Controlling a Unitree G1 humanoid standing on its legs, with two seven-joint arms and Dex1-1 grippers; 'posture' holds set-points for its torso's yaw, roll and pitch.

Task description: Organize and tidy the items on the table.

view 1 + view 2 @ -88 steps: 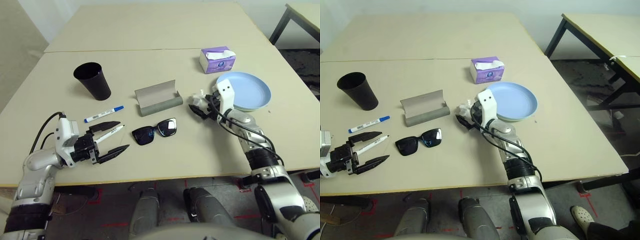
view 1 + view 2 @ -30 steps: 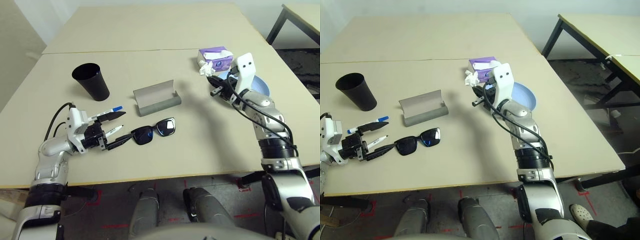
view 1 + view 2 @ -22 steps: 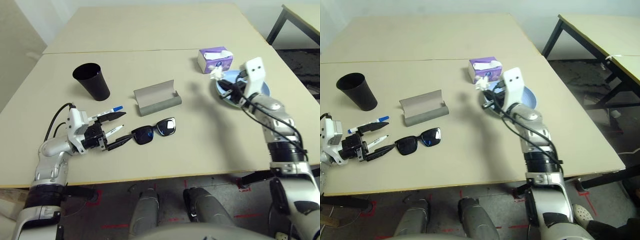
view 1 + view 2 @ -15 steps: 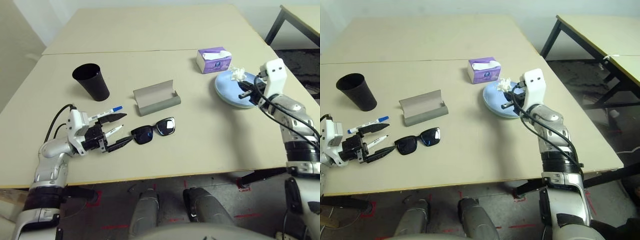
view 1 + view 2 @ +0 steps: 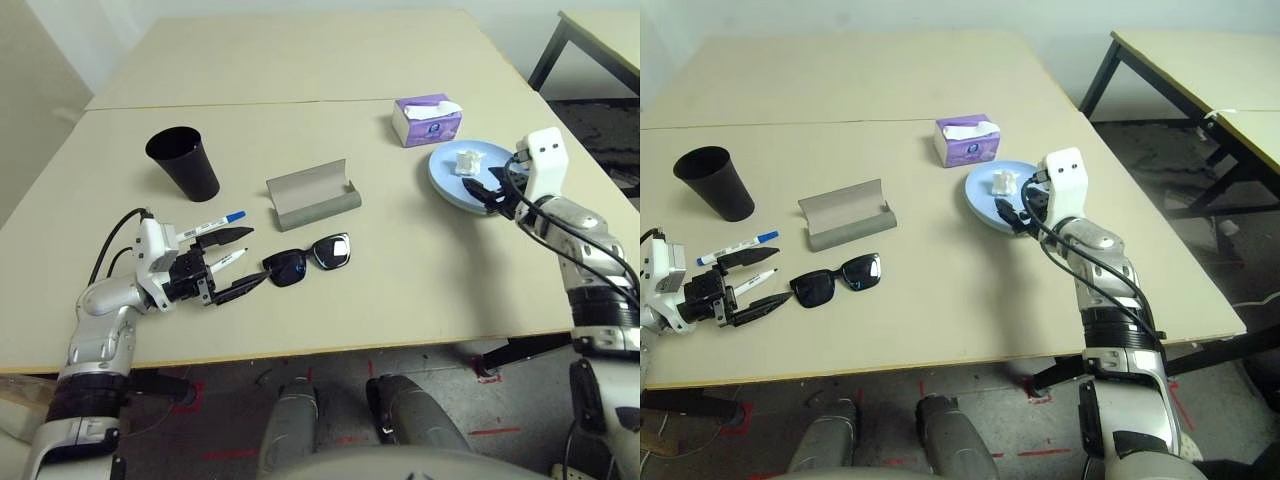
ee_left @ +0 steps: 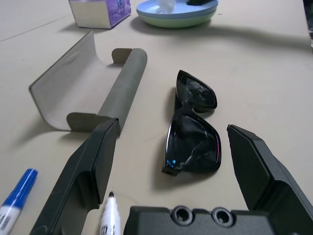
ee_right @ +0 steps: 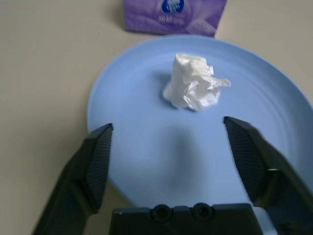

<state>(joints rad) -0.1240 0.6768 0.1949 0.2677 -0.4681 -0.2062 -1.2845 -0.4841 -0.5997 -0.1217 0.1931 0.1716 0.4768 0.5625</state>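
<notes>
Both grippers' jaws open; tissue (image 7: 194, 89) on plate (image 7: 137, 161), tissue box (image 5: 427, 119) beside.

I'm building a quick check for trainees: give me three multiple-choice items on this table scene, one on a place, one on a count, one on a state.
1. Where does the crumpled tissue lie?
A. on the light-blue plate
B. in the black cup
C. beside the sunglasses

2. How many marker pens lie on the table?
A. one
B. two
C. four

3. How is the glasses case?
A. shut
B. open
C. upside down

Key: 1 A, the crumpled tissue rests on the light-blue plate. 2 B, a blue-capped marker pen and an uncapped marker pen. 3 B, the glasses case shows its lid raised.
</notes>
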